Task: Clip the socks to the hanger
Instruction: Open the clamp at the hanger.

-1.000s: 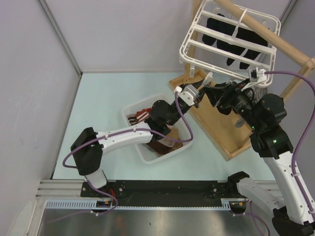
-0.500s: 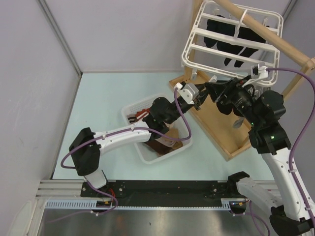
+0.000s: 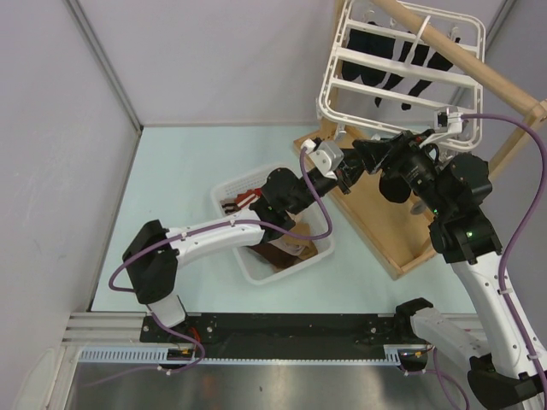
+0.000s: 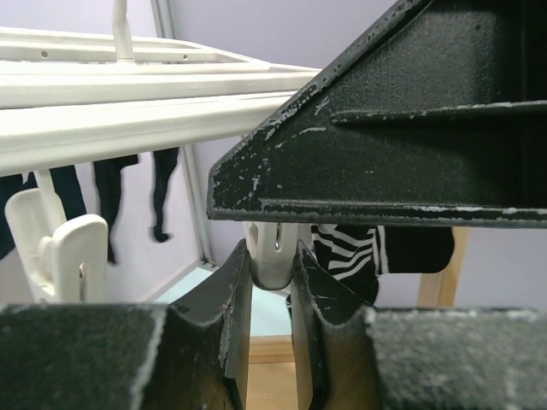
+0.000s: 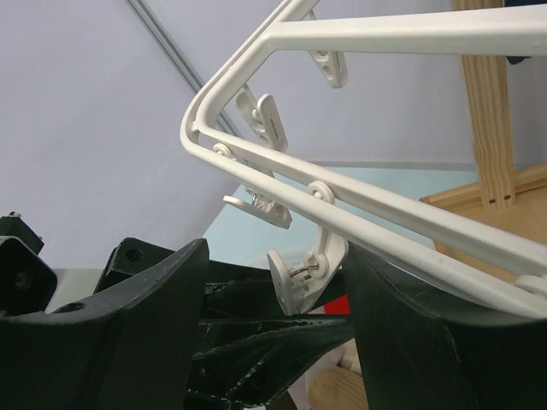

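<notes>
The white hanger (image 5: 410,34) hangs from a wooden pole (image 3: 479,73) up at the far right, and black socks (image 3: 372,41) are already clipped on it. The left gripper (image 4: 270,282) reaches up under the near edge of the hanger. Its two fingers are almost shut and they squeeze a small white clip (image 4: 272,248) from both sides. The right gripper (image 5: 275,256) comes in from the other side, very close. Its fingers are spread wide with that same clip between them, and they hold nothing. A black sock with white stripes (image 4: 350,256) shows just behind the clip. Another clip (image 4: 60,248) hangs to the side. Below the arms sits a white basket (image 3: 232,184) with a brown sock (image 3: 286,254) in it.
</notes>
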`<state>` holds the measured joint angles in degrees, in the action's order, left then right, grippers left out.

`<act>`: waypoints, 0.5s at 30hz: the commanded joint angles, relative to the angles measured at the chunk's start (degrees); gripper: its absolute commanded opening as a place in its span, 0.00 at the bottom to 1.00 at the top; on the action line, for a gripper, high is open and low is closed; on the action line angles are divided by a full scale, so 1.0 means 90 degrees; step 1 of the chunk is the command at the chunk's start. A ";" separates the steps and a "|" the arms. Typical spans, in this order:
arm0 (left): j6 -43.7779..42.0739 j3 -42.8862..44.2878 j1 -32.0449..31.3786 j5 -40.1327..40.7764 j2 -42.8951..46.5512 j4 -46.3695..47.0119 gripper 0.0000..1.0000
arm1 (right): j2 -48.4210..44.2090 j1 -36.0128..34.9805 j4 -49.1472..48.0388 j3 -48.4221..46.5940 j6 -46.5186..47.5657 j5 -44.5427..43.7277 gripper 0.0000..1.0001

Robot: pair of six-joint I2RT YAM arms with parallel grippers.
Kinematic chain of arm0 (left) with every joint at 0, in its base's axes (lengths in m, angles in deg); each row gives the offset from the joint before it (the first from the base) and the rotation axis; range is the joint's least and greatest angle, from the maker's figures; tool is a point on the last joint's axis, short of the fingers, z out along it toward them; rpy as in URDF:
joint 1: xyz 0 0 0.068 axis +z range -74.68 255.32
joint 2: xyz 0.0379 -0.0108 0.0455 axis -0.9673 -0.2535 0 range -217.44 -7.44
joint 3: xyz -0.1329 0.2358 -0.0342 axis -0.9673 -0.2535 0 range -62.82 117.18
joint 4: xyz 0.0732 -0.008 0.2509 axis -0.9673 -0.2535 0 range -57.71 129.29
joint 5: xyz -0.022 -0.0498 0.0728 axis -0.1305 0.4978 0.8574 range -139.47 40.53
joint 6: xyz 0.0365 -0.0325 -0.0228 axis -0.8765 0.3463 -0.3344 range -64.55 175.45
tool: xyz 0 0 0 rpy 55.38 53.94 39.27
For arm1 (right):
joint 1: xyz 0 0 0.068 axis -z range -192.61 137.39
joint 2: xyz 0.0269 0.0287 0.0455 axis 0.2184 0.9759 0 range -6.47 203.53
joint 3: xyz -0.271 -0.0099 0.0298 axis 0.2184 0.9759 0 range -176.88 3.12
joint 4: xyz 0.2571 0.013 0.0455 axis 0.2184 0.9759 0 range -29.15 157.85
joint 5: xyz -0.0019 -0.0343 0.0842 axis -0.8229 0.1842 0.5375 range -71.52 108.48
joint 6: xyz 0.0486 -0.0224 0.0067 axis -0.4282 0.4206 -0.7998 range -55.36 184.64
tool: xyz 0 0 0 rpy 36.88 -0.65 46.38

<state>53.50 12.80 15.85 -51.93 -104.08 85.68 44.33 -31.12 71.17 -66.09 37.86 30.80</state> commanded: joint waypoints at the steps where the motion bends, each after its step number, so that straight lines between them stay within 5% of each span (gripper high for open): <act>1: 0.0519 0.0085 -0.0112 -0.0723 -0.0053 0.0021 0.02 | 0.0009 0.0054 -0.0444 -0.0054 -0.0119 -0.0138 0.68; 10: 0.0627 0.0056 -0.0112 -0.0742 -0.0082 -0.0106 0.03 | -0.0059 0.0054 -0.0425 -0.0054 -0.0061 -0.0236 0.53; 15: 0.0560 -0.0013 -0.0112 -0.0733 -0.0014 -0.0164 0.17 | -0.0069 0.0054 -0.0376 -0.0054 -0.0012 -0.0226 0.34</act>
<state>57.06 12.80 15.94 -52.94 -104.21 86.38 44.29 -30.85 70.50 -66.09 37.46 29.33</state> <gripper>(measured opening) 0.243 0.414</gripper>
